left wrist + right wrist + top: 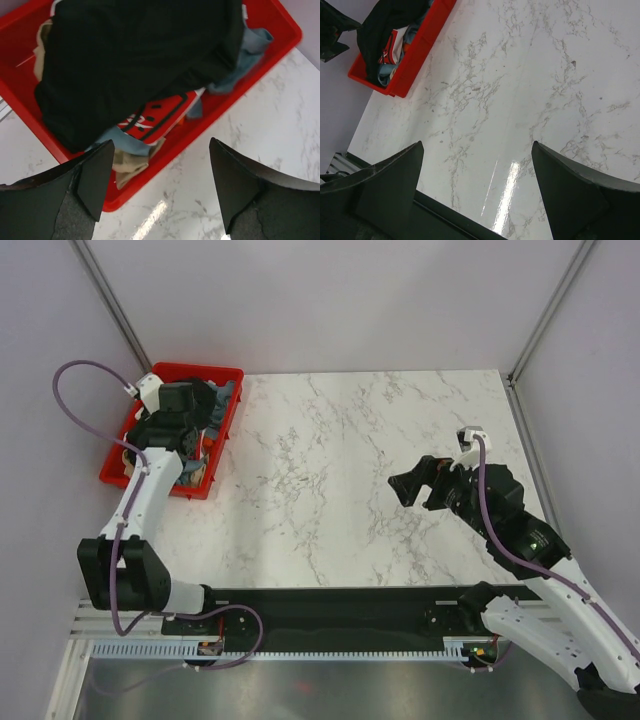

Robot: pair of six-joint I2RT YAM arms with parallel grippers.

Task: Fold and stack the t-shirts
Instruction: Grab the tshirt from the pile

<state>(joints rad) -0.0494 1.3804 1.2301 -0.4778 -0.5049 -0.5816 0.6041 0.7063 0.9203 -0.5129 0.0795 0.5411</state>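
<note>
we hold the left gripper (161, 148) over the red bin (280, 30), its jaws spread wide and gripping nothing. the right gripper (477, 146) hangs over the marble table (330, 490), well apart from the bin, its jaws also spread and empty. the black t-shirt (135, 65) lies crumpled on top of the pile in the bin, covering most of the red lettered tee (160, 115) and the grey-blue tee (250, 50).

the step in hand, as we judge it, is drawing the black tee out. to do it well, we come down on a raised fold near the heap's middle and pinch only black cloth, so the tees beneath don't ride along. then we lift clear of the bin wall before carrying it to the table.

the heap's long axis runs along the bin's length. bunched as it is, we cannot tell which way its neck or hem points.
</note>
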